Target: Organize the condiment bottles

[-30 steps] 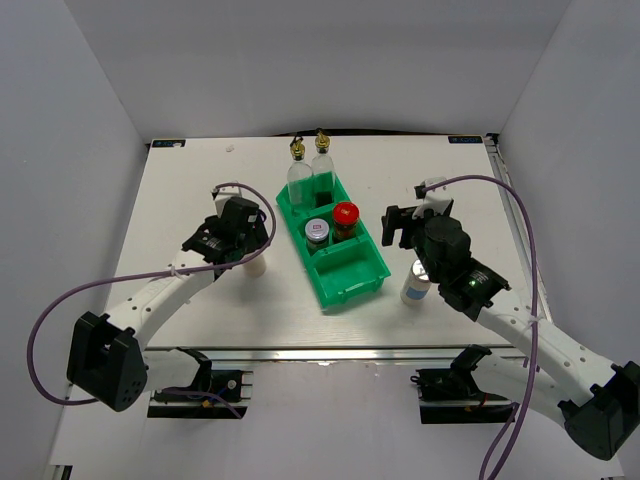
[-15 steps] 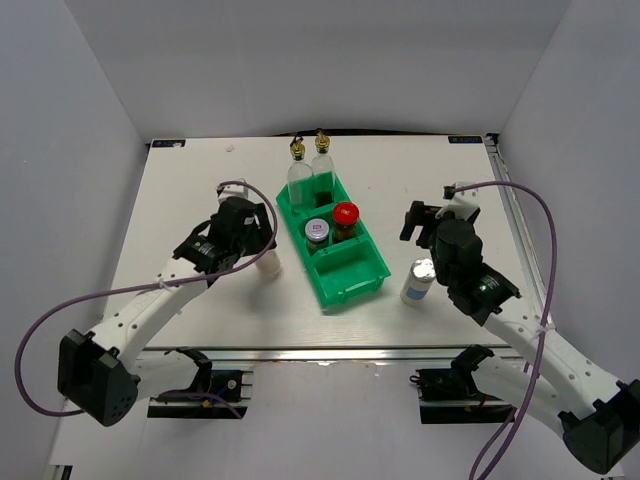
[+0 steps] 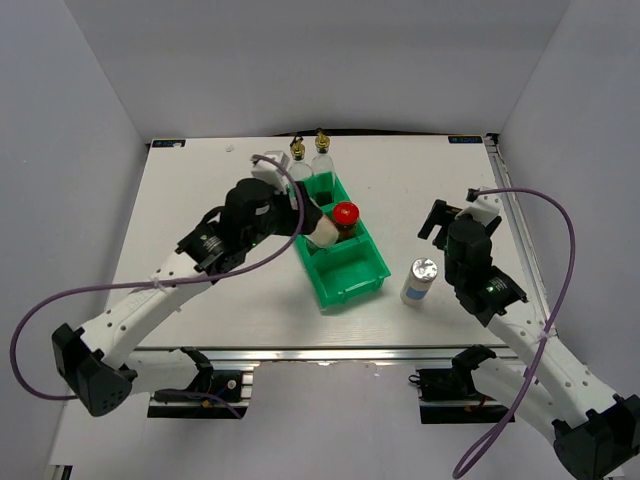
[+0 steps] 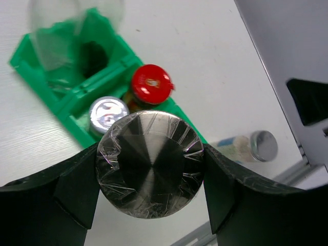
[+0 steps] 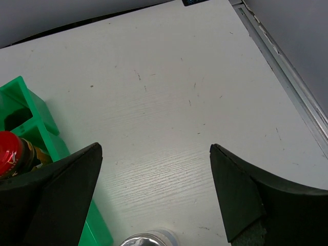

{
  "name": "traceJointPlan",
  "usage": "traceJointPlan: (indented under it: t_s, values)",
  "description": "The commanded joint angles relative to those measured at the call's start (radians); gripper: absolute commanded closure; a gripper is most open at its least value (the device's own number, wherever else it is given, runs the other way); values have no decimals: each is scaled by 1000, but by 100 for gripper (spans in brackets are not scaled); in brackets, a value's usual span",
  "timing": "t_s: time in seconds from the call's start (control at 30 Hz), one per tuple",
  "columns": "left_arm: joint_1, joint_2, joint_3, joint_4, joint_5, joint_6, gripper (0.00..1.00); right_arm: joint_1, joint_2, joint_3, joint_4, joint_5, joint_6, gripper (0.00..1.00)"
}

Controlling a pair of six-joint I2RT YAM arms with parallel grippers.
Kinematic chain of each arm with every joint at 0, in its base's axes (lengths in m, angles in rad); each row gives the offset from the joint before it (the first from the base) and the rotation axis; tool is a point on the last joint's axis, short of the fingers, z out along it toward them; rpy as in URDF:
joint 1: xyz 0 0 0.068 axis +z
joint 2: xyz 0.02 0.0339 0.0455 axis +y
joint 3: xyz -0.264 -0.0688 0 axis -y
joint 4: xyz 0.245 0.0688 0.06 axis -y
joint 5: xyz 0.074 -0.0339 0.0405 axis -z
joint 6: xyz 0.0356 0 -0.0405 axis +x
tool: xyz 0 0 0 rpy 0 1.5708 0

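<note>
We are seeing the left gripper [image 3: 312, 226] clenched on one shaker [image 3: 323, 231], with its two fingers [image 4: 77, 189] pressing the sides near the silver lid, so that the shaker is not slipping while it is in the air. Whether it is hanging quite upright we cannot tell. It is being held above the green tray [image 3: 352, 291], over the middle compartment as far as the top view is showing, and it is not touching anything below. In that compartment the red jar [image 3: 346, 213] and the pale-lidded jar [image 4: 109, 113] are standing side by side. The two glass bottles [image 3: 322, 160] are standing in the far compartment, and the near compartment is looking empty. We are judging that like things are being grouped, one pair to each compartment, so the free near compartment is the place for the two shakers. The held shaker is therefore needing to come a little nearer to the arms before it goes down, because a descent from here could be knocking the jars. The second shaker [image 3: 419, 281] is standing upright on the table [image 3: 200, 190], right of the tray and apart from it. The right gripper [image 3: 452, 213] is hanging near it with fingers fully released and nothing between them. We are supposing it is waiting there so that the arms are not meeting over the tray.
</note>
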Motion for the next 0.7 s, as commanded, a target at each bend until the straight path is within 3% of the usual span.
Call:
traceJointPlan:
  t_s: [0.0,0.2,0.67]
  values:
    - [-107,55,86,62,47,58,100,-24,-14,-5,10,1,20,11]
    - [-219,186,168,39,22,103,100,-50,-2,-8,18,-37,7,11]
    - [-244,363,221,46,22,135,100,-70,4,-19,38,-104,-8,11]
